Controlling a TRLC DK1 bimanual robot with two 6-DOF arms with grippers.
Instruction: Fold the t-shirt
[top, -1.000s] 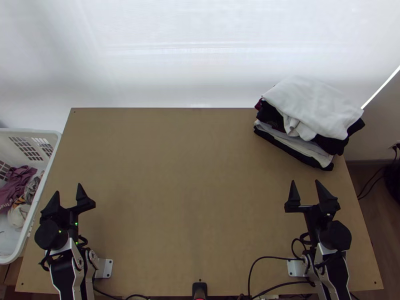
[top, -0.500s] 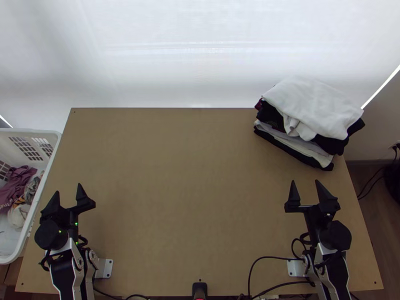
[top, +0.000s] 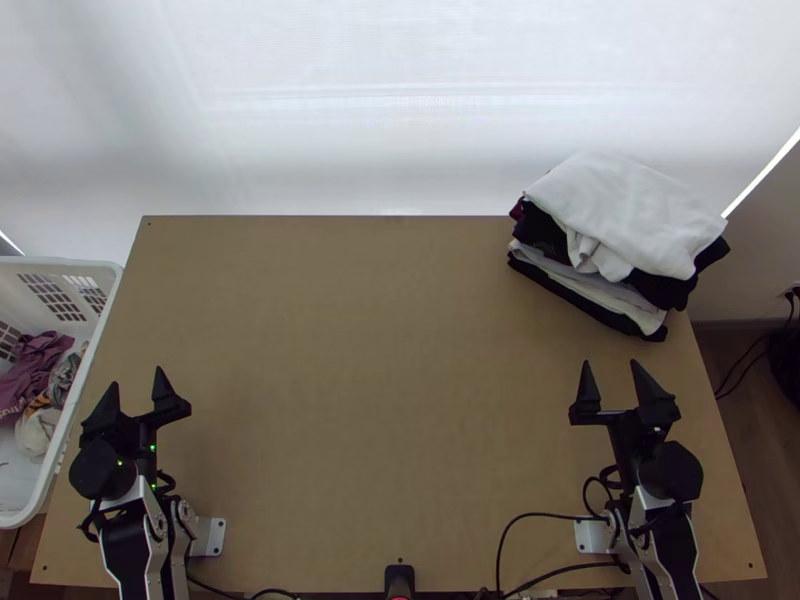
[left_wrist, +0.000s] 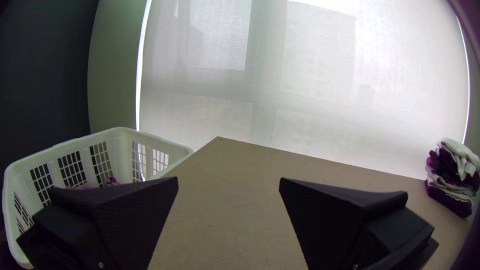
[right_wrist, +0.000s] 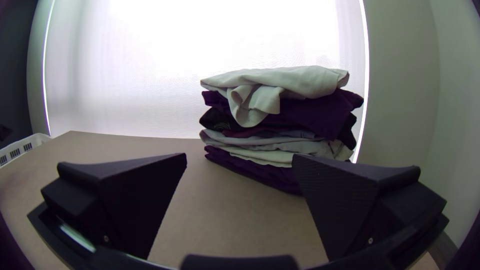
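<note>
T-shirt: cannot tell which piece, among crumpled clothes in the white basket beside the table, or in the stack at the far right corner. Left gripper: released, fingers wide apart. Right gripper: likewise released, near the stack, with white cloth bunched partly on top.

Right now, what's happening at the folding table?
Nobody's handling anything. Left gripper and right gripper are open and empty over the near side of the table. A stack of folded clothes sits at the far right corner, white garment on top. Bunched clothes lie in the white basket at left. Folding isn't under way.
</note>
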